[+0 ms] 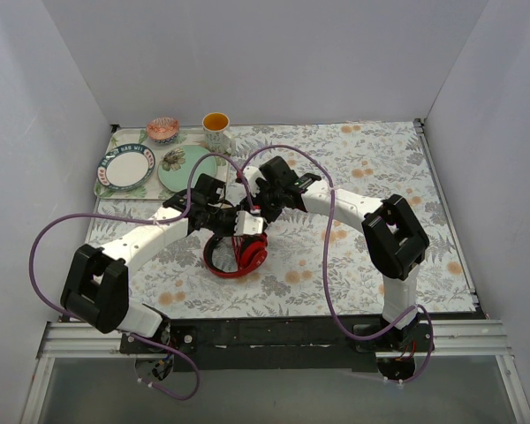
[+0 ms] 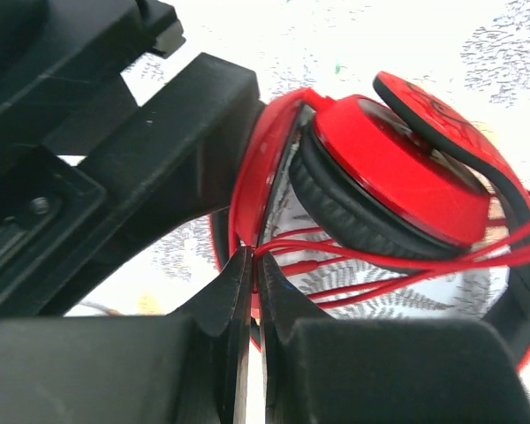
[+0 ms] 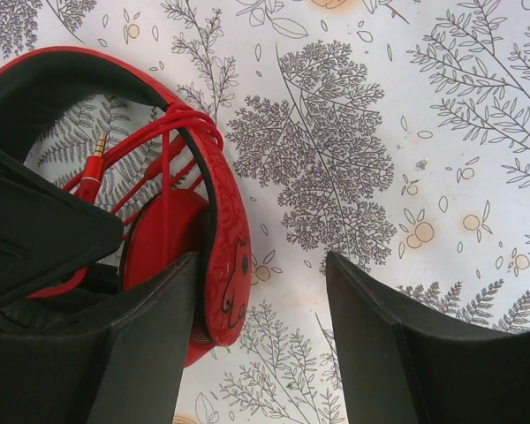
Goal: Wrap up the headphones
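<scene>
Mid-table, the headphones' limp cable is pinched in the left gripper — the right gripper is spread open. The stiff headband is judged the firmer hold.

Left arm and right arm: white links, black joints, black jaws. Purple cables run from six-o'clock bases.
</scene>
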